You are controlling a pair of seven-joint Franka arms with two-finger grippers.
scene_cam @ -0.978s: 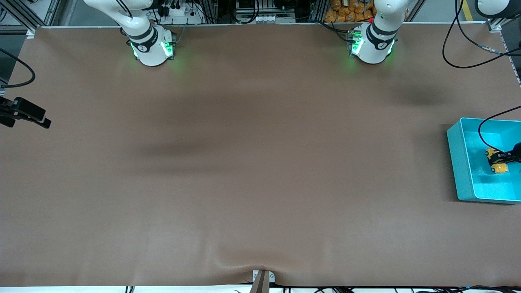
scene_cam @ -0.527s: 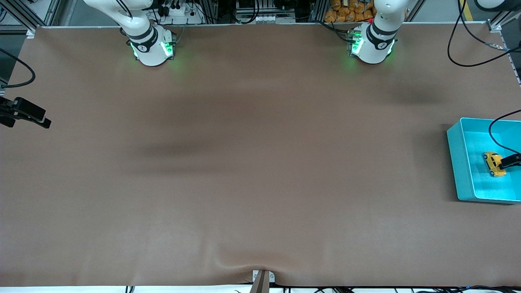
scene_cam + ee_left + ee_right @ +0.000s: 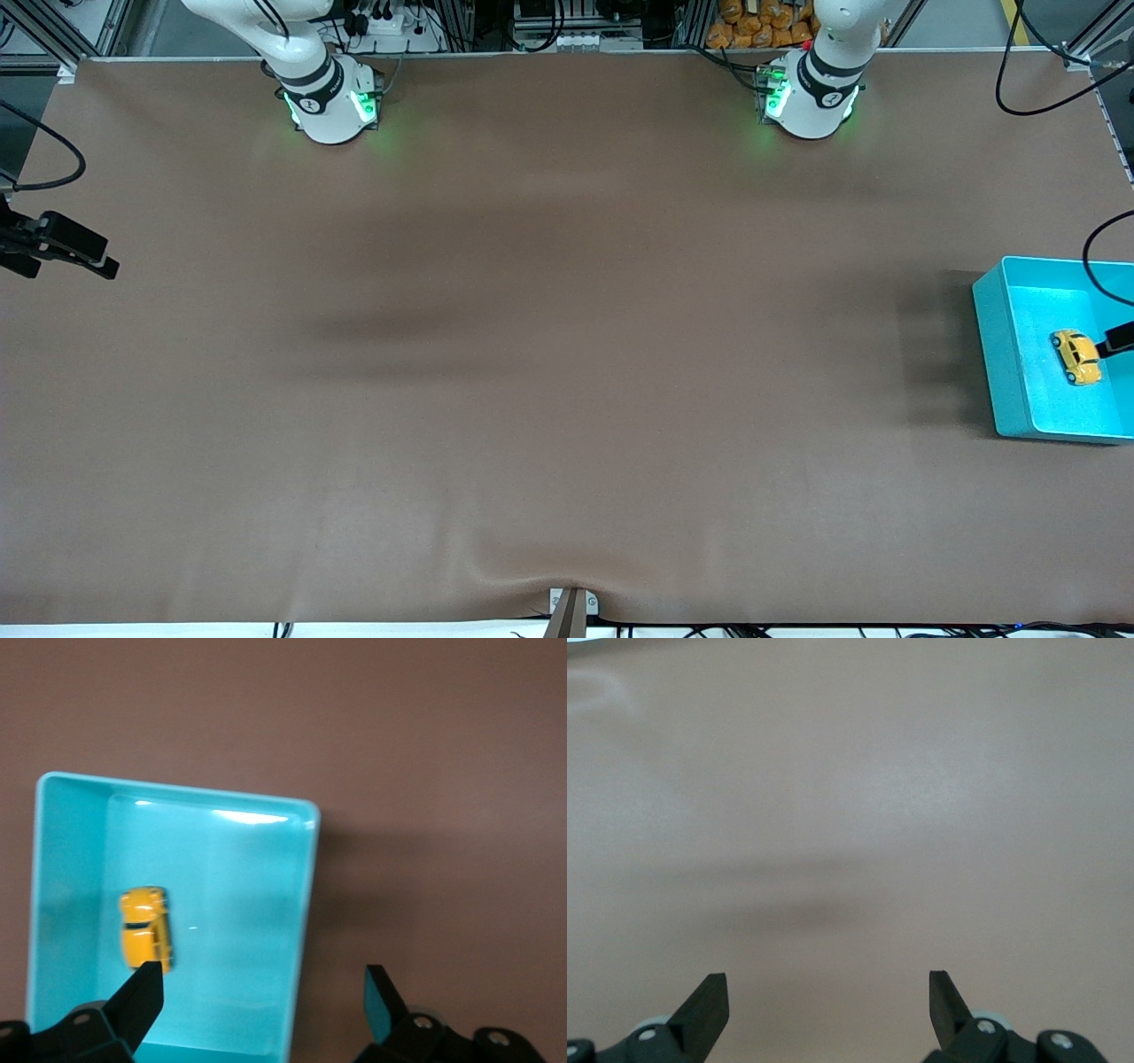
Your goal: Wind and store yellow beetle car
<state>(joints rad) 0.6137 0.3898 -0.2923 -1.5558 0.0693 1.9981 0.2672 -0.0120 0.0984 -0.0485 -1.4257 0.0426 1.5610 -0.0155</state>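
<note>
Yellow beetle car [image 3: 1076,356] is lying in turquoise bin [image 3: 1001,354]. Left claw [image 3: 264,994] is hanging open above it, empty. Right claw [image 3: 828,1001] is waiting open over bare worktop [image 3: 532,354].

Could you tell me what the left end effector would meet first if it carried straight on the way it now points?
Probably the turquoise bin: the open left end effector points down over its wall, with the yellow beetle car just beside one fingertip.
</note>
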